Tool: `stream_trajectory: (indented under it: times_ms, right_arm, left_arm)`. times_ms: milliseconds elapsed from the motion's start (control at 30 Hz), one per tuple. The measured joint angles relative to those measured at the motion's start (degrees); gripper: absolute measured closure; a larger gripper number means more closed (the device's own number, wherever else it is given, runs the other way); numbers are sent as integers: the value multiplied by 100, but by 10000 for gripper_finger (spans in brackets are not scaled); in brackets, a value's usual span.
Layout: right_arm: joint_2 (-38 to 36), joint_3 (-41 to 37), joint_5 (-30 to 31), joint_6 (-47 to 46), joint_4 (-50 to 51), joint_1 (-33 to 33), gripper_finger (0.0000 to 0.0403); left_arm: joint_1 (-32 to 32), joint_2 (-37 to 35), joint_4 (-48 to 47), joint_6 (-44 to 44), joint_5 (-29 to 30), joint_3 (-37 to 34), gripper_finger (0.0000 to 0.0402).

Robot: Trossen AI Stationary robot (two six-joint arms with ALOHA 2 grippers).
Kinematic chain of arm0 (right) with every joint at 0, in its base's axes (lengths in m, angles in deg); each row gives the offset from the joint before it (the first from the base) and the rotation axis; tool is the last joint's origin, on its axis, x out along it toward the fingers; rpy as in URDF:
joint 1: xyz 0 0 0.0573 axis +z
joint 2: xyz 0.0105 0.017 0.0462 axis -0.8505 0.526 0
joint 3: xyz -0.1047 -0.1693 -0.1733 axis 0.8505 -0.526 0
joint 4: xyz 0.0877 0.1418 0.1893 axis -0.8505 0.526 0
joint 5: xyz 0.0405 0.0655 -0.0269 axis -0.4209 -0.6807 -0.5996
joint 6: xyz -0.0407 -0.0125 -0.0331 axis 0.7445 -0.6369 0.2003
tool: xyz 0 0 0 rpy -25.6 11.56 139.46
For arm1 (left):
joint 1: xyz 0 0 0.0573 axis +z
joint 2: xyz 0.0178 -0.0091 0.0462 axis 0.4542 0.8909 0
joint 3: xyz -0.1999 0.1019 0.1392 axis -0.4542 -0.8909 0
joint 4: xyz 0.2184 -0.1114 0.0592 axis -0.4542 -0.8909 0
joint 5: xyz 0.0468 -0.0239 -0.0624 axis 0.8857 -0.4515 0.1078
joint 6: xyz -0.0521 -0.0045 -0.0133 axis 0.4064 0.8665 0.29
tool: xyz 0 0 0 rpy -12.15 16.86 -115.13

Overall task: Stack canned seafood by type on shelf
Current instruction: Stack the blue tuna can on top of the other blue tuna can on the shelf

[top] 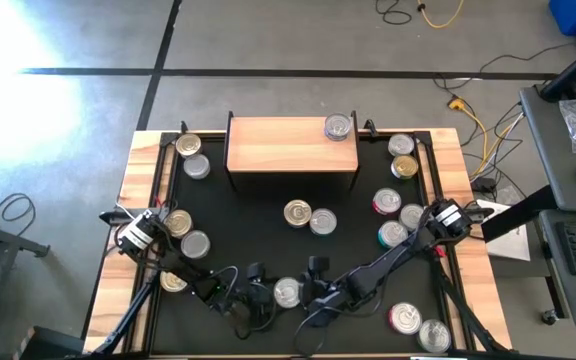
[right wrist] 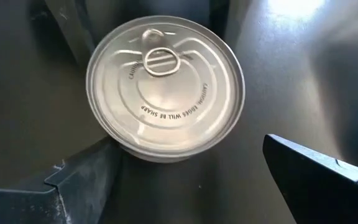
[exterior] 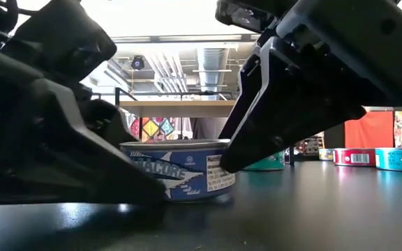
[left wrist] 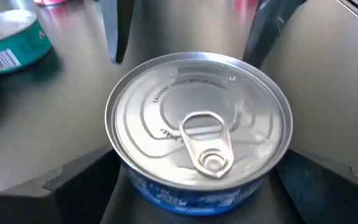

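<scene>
Silver-lidded blue-label tin (top: 287,292), low centre of the high view, sits between the released jaws of left gripper (top: 255,283) and right gripper (top: 315,279); close one squarely across its rim, then lift toward the shelf (top: 290,143).

Shelf (top: 290,145): low light-wood platform on dark legs at the table's far middle, one silver-lidded can (top: 338,126) upright on its right end. Other cans all upright on the black top: two left of the shelf, a gold-and-silver pair (top: 309,217) in front of it, three at left, a cluster with red and green labels at right (top: 396,205), two at the near right corner. One blue-labelled, silver pull-tab can (left wrist: 199,130) sits near the front middle.
</scene>
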Motion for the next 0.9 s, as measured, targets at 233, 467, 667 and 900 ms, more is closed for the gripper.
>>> stream_trajectory:
  times_ms: [233, 467, 667, 900]
  right_arm:
    - [0, 0, -138, 72, 62, -11, 18]
    - [0, 2, -363, 121, 66, -31, 19]
    - [0, 2, -382, 73, 72, -39, 19]
    - [0, 2, -556, -7, 53, -64, 19]
  left_arm:
    - [-19, 0, -315, 316, -95, 116, 4]
    - [-66, -252, -1122, 1036, -523, 114, 2]
    - [-44, -423, -1464, 987, -680, 92, 2]
    - [88, -417, -1116, 176, -969, 66, 2]
